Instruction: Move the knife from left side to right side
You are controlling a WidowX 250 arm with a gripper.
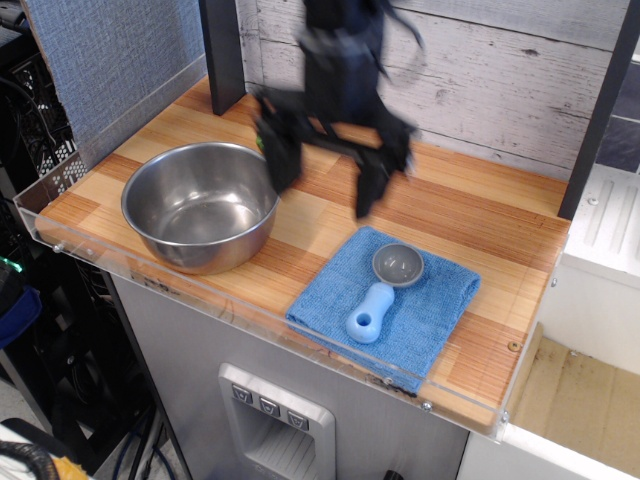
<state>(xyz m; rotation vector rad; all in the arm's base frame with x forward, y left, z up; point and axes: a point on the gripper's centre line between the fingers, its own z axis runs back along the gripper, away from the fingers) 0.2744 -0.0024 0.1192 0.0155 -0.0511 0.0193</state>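
The knife (381, 290), a small utensil with a round grey head and a chunky light-blue handle, lies flat on the blue cloth (430, 305) at the front right of the table. My gripper (325, 170) is open and empty, fingers spread wide, raised well above the table behind and to the left of the knife. It is motion-blurred.
A large steel bowl (200, 205) stands at the left. The green-topped orange toy is mostly hidden behind my left finger (278, 150). A clear acrylic lip (240, 310) runs along the table's front edge. A dark post (222, 50) stands at the back left.
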